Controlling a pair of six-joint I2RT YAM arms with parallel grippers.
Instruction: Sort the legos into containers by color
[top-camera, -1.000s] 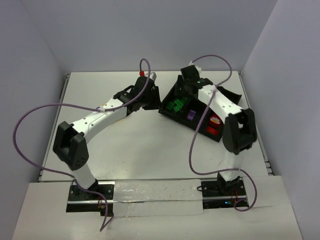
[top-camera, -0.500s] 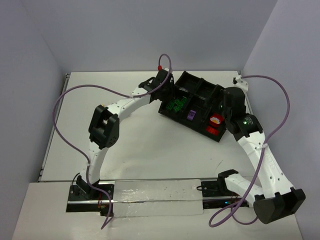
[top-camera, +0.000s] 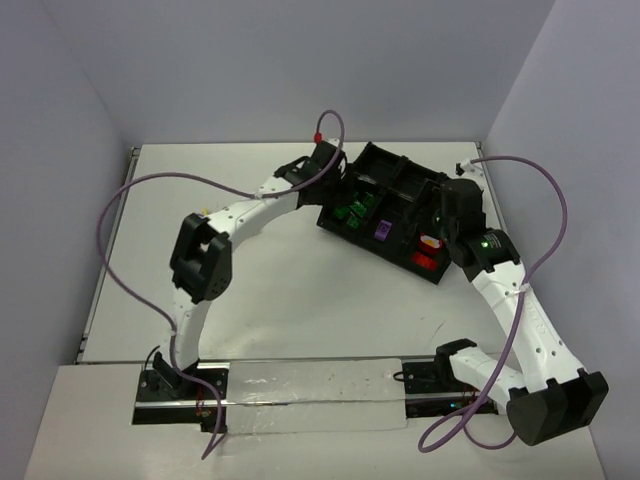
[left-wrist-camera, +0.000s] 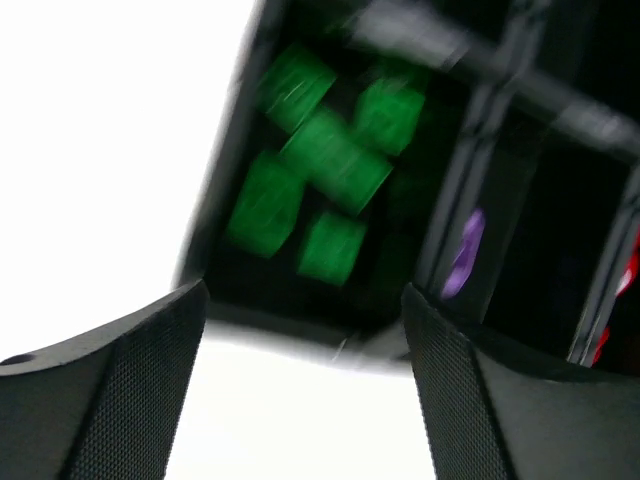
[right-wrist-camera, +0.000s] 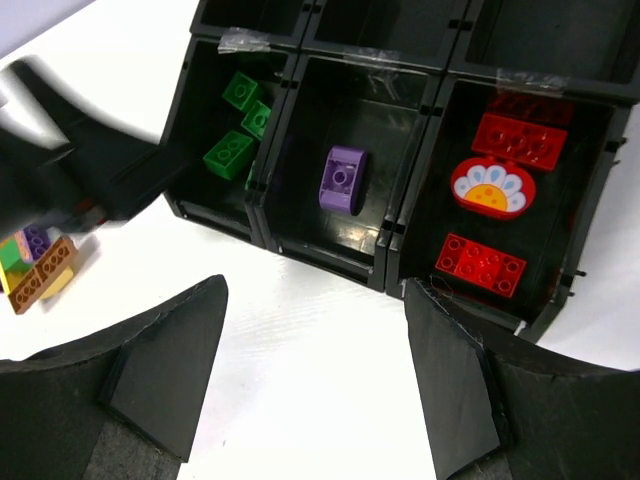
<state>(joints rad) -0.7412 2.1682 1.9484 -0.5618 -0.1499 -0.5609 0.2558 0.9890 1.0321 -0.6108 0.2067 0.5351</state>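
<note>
The black tray (top-camera: 372, 156) lies slanted at the table's back right. One near bin holds several green legos (right-wrist-camera: 233, 150), the middle one a purple lego (right-wrist-camera: 342, 178), and the right one red legos (right-wrist-camera: 480, 265) plus a red-and-white flower piece (right-wrist-camera: 492, 186). My left gripper (left-wrist-camera: 305, 300) hovers open at the tray's left end, just before the green bin (left-wrist-camera: 320, 170), with nothing between its fingers. My right gripper (right-wrist-camera: 315, 290) is open and empty at the tray's right end. A mixed-colour cluster (right-wrist-camera: 35, 265) lies on the table beside the tray, partly under the left forearm.
The tray's far bins (right-wrist-camera: 375, 20) look dark, and their contents do not show. White walls close in the table at the back and sides. Purple cables (top-camera: 140, 190) loop above both arms.
The left arm has swung right to the tray's left end, and its jaws have opened. The right arm has pulled back from over the tray to its right side.
</note>
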